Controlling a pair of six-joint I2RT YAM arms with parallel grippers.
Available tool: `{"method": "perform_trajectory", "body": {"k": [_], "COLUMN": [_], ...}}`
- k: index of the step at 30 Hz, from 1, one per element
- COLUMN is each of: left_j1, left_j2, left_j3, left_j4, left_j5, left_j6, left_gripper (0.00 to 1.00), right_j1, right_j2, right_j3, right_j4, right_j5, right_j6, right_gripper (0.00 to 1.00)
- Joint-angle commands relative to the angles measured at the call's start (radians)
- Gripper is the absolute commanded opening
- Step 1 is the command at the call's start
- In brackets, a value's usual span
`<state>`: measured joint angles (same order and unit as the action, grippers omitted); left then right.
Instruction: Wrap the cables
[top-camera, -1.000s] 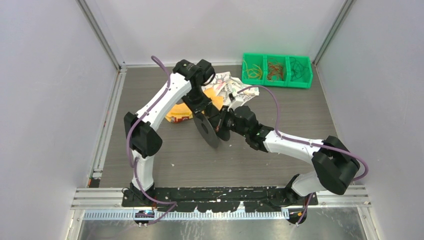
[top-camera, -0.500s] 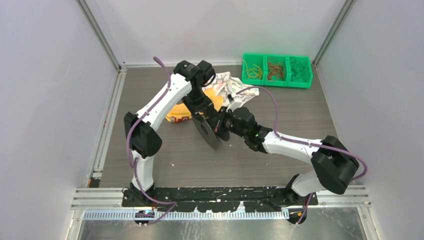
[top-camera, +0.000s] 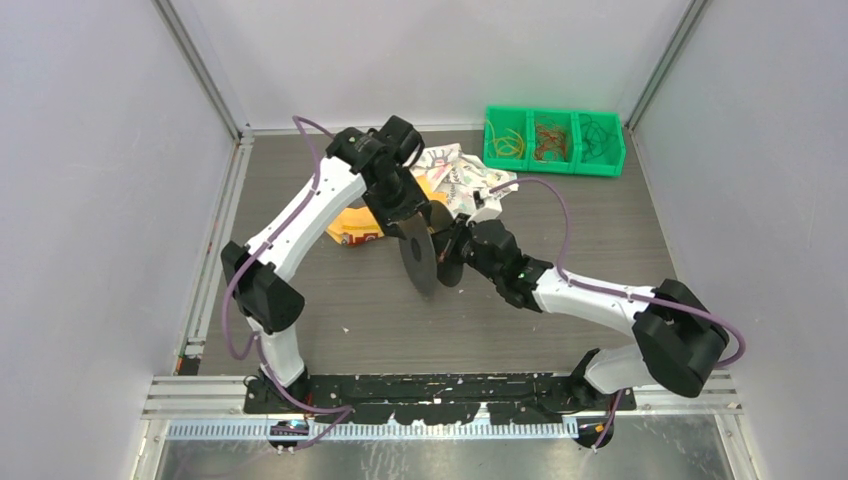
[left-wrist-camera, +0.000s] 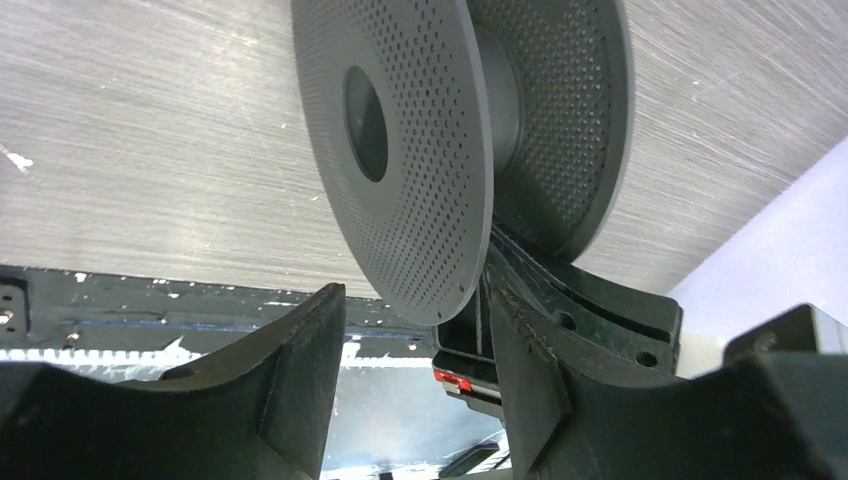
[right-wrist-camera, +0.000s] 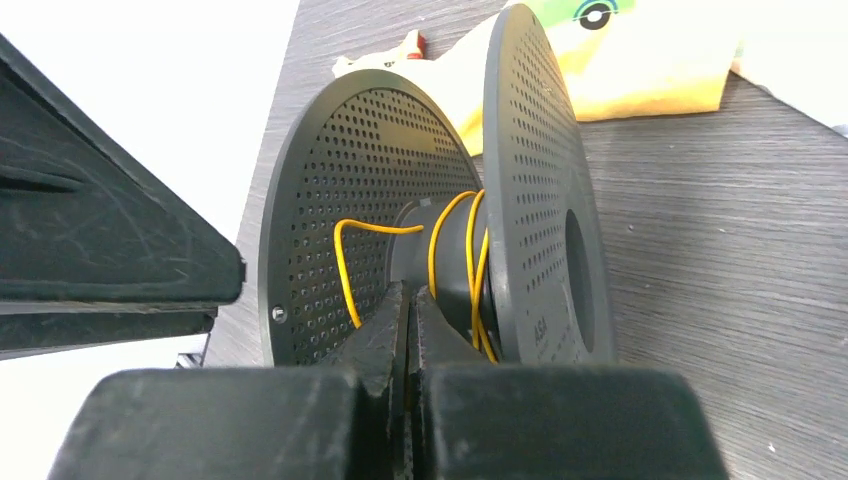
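Right tool (right-wrist-camera: 410, 295): fingers pressed together, tips pushed into the gap between the two flanges of the black spool (right-wrist-camera: 530, 200), right up at the hub. Cannot tell if a strand is nipped between them.

Yellow cable (right-wrist-camera: 476, 270): a few loose turns round the hub just past those tips. One slack loop bows out toward the flange on the tool's left.

Left tool (left-wrist-camera: 415, 300): fingers spread. The rim of one spool flange dips between them and lies against one finger, apart from the other.

The spool stands on edge between the two tools over the bench (top-camera: 600, 230).

More coils lie in a green bin (top-camera: 555, 158), well beyond both tools at the bench's far side. A yellow bag (top-camera: 352, 228) lies close beside the left tool.
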<state>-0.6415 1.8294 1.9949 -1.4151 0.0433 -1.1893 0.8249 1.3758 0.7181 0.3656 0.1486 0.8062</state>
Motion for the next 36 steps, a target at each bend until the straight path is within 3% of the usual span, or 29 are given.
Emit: {"method": "perform_trajectory", "body": {"k": [1, 25, 36], "left_j1": [-0.007, 0.028, 0.035], "left_j2": [-0.052, -0.174, -0.136], "left_j3": [-0.016, -0.180, -0.274], "left_j4": [0.105, 0.326, 0.353], "left_j5": [0.020, 0.083, 0.122], "left_j6": [0.033, 0.099, 0.116], "left_gripper": [0.57, 0.56, 0.54], "right_j1": [-0.011, -0.079, -0.082], "right_j2": [-0.037, -0.147, -0.061], "right_j3": [-0.025, -0.151, -0.249], "right_j4": [-0.036, -0.014, 0.194], "right_j5": [0.080, 0.109, 0.118], "right_j6": [0.021, 0.030, 0.065], "right_gripper": [0.01, 0.01, 0.01]}}
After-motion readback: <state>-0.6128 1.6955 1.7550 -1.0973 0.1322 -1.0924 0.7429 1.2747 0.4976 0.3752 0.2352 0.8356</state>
